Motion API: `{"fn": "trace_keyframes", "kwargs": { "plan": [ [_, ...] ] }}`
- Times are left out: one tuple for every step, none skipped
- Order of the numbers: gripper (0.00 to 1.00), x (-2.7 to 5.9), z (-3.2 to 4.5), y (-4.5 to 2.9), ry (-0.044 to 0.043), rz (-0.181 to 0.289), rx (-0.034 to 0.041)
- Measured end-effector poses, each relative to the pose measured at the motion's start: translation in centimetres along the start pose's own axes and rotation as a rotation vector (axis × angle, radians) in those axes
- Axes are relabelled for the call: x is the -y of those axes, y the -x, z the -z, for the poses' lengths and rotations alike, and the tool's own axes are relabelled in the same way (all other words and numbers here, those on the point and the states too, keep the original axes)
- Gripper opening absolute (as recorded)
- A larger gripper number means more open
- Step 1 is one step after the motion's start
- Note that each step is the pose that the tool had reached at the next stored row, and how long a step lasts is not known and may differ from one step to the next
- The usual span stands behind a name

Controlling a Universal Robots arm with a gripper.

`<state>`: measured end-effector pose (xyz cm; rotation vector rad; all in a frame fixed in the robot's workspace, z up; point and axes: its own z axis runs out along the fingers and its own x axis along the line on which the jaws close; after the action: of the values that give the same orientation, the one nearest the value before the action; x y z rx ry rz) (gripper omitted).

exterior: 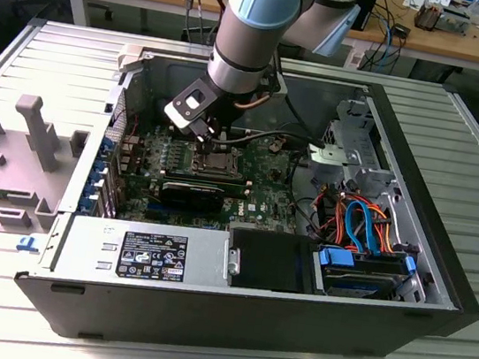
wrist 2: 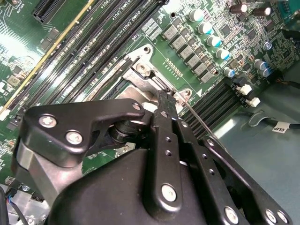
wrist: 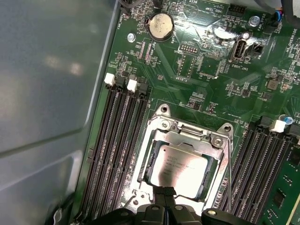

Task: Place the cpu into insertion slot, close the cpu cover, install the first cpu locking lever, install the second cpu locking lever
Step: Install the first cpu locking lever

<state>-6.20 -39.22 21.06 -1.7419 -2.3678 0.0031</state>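
The cpu [wrist: 180, 169], a flat square with a dull silver top, sits in the insertion slot [wrist: 151, 161], whose dark frame shows as a strip beside the chip. The cpu cover [wrist: 187, 135], thin bright metal with a square window, lies around it; whether it is latched is hard to make out. The chip's edge nearest the claw [wrist: 165, 191] is hidden behind the black fingertips, which are drawn together with nothing seen between them. In the second wrist view the claw's body hides most of the socket. Long black memory slots [wrist: 117, 140] flank the claw on the green circuit board [wrist: 197, 89].
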Motion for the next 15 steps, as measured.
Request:
{"fn": "trace_keyframes", "kwargs": {
  "plan": [
    [0.11, 0.0, 0.0, 0.0, -0.0003, 0.002, 0.0002],
    [0.11, 0.0, 0.0, 0.0, -0.0005, 0.003, 0.0004],
    [0.11, 0.0, 0.0, 0.0, -0.0007, 0.004, 0.0005],
    [0.11, 0.0, 0.0, 0.0, -0.001, 0.006, 0.0007],
    [0.11, 0.0, 0.0, 0.0, -0.0012, 0.007, 0.0009],
    [0.11, 0.0, 0.0, 0.0, -0.0014, 0.008, 0.0011],
    [0.11, 0.0, 0.0, 0.0, -0.0017, 0.01, 0.0013],
    [0.11, 0.0, 0.0, 0.0, -0.0019, 0.012, 0.0015],
    [0.11, 0.0, 0.0, 0.0, -0.0021, 0.013, 0.0016],
    [0.11, 0.0, 0.0, 0.0, -0.0023, 0.014, 0.0017],
    [0.11, 0.0, 0.0, 0.0, -0.0025, 0.015, 0.0019],
    [0.11, 0.0, 0.0, 0.0, -0.0028, 0.017, 0.0021],
    [0.11, 0.0, 0.0, 0.0, -0.0033, 0.02, 0.0024],
    [0.11, 0.0, 0.0, 0.0, -0.0035, 0.022, 0.0027],
    [0.11, 0.0, 0.0, 0.0, -0.0038, 0.023, 0.0028]
  ]
}}
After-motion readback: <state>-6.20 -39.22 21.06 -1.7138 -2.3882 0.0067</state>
